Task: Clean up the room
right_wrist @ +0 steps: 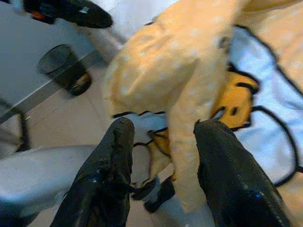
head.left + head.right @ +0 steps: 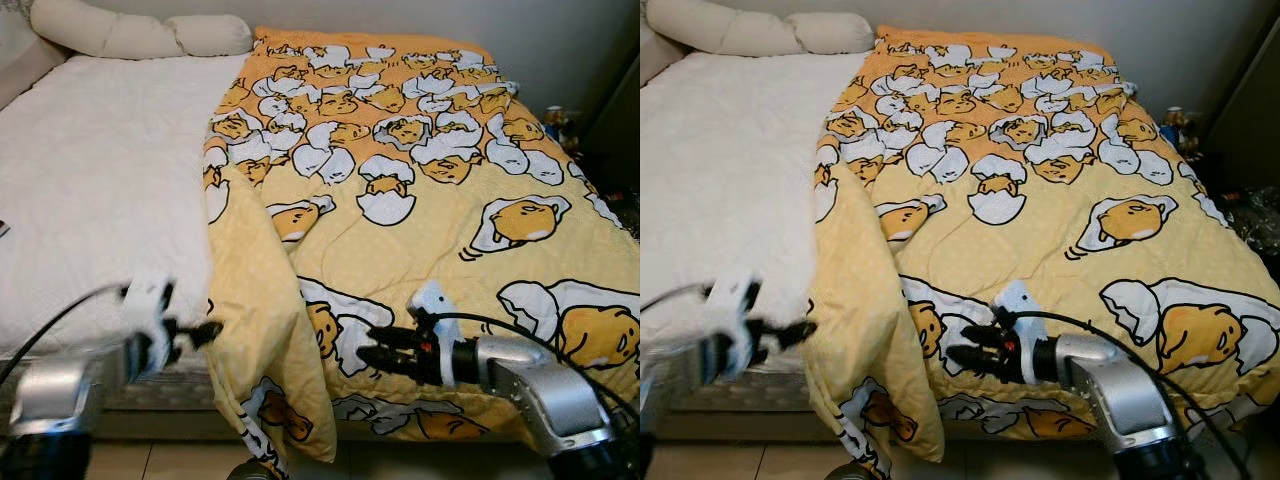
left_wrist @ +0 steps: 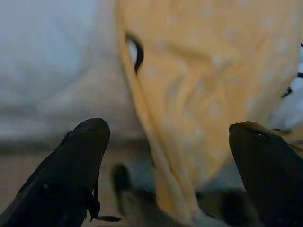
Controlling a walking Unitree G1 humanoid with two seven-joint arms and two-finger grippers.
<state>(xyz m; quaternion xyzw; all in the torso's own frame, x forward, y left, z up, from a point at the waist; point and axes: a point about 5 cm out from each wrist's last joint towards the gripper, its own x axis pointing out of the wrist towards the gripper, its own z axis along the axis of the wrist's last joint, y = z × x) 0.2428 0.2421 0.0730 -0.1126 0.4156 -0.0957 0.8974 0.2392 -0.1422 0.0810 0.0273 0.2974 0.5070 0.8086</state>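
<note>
Left claw wide, right partly open: left claw (image 2: 205, 331) nearer the folded blanket (image 2: 420, 200) edge just right; right claw (image 2: 372, 350) over near hem.

Soft matt yellow cloth quilt with egg cartoon prints (image 2: 420, 200) lies wrinkled over a nubbly white fabric bedsheet (image 2: 100, 180); silver arms look brushed metal.

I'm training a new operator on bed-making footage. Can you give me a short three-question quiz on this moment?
1. True or false: the yellow blanket covers the whole white mattress.
2. Which gripper is nearest the blanket's hanging folded edge? A) left gripper B) right gripper
3. Fill in: two cream ____ lie at the head of the bed.

Key: 1 false; 2 A; 3 pillows.
</note>
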